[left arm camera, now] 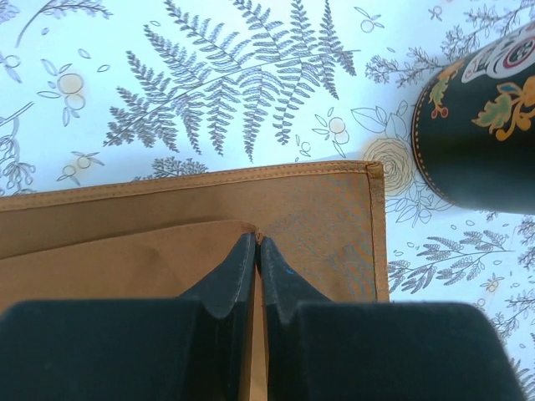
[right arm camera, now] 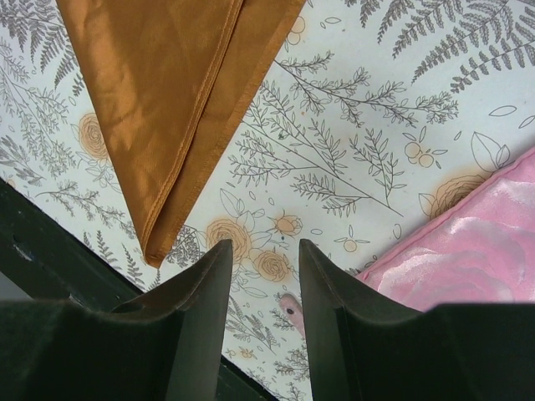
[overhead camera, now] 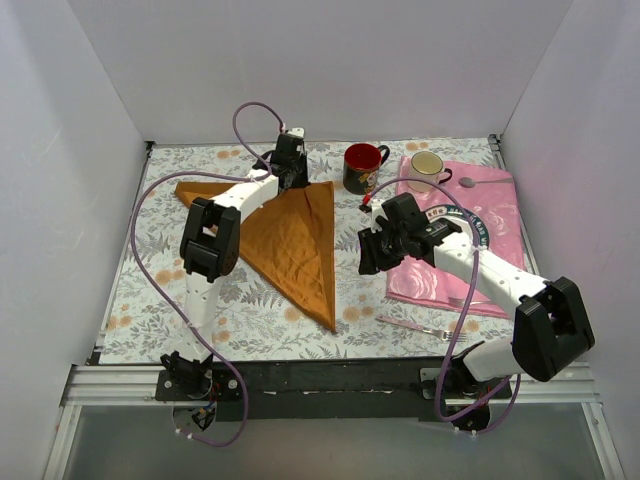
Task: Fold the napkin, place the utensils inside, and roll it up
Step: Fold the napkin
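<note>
My left hand was closed, pinching the top layer of the rust-orange cloth napkin. The napkin lay folded in a triangle left of centre on the fern-patterned table, reaching toward its far edge. My right hand hung open and empty beside the pink floral cloth.

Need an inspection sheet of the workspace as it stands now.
Surface: floral tablecloth, lying flat.
Job's things: napkin folded into a triangle; one slim utensil by the near edge of the pink cloth.
Clutter: pink cloth, plate on it, dark mug, pale mug.
Grippers: left gripper jaws shut on the napkin's upper-layer corner; right gripper jaws open, empty, above the tablecloth.
Cables: a purple cable loops along each arm.
Surroundings: white walls; black rail at the near edge.
</note>
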Available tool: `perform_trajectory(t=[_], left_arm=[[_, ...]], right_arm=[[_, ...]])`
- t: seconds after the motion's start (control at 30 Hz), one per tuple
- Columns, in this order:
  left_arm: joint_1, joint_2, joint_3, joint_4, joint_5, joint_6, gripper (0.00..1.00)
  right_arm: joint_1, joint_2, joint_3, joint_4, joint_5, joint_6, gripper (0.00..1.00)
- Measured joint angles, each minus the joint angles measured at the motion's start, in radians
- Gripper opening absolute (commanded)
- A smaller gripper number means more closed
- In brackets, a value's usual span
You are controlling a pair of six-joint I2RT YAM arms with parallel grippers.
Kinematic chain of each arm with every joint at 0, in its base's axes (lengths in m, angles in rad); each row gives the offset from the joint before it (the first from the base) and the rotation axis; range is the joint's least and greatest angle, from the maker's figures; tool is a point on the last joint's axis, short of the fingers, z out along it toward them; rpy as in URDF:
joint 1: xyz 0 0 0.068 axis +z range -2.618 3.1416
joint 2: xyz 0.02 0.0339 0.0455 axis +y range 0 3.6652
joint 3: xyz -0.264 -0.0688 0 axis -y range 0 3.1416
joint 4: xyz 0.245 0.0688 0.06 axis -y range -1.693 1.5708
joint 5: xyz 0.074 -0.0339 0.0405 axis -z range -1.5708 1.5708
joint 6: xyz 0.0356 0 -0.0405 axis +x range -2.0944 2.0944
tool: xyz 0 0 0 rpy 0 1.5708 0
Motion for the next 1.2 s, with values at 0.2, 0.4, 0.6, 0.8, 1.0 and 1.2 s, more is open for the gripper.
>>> perform_trajectory(t=[0.2,0.4,0.6,0.8,1.0,1.2], left_arm=[[-0.016,0.037,0.027,-0.010,0.018,0.056,0.00],[-0.038,0.047,0.031,-0.020,0.026,0.090,0.00],[-0.064,0.050,0.045,-0.022,0.032,0.106,0.00],[-0.079,0.075,0.089,-0.023,0.039,0.119,0.00],[-0.089,0.080,0.100,-0.025,0.043,0.137,0.00],[-0.092,0.113,0.133,-0.023,0.031,0.152,0.00]], right_arm=[[-0.001,0.006,-0.005,0.000,-0.010,0.000,0.46],[-0.001,0.032,-0.034,0.035,-0.072,0.019,0.45],[-0.001,0.048,-0.058,0.050,-0.105,0.033,0.45],[-0.001,0.048,-0.058,0.053,-0.105,0.038,0.45],[-0.001,0.048,-0.058,0.054,-0.105,0.041,0.46],[-0.001,0.048,-0.058,0.054,-0.105,0.042,0.46]])
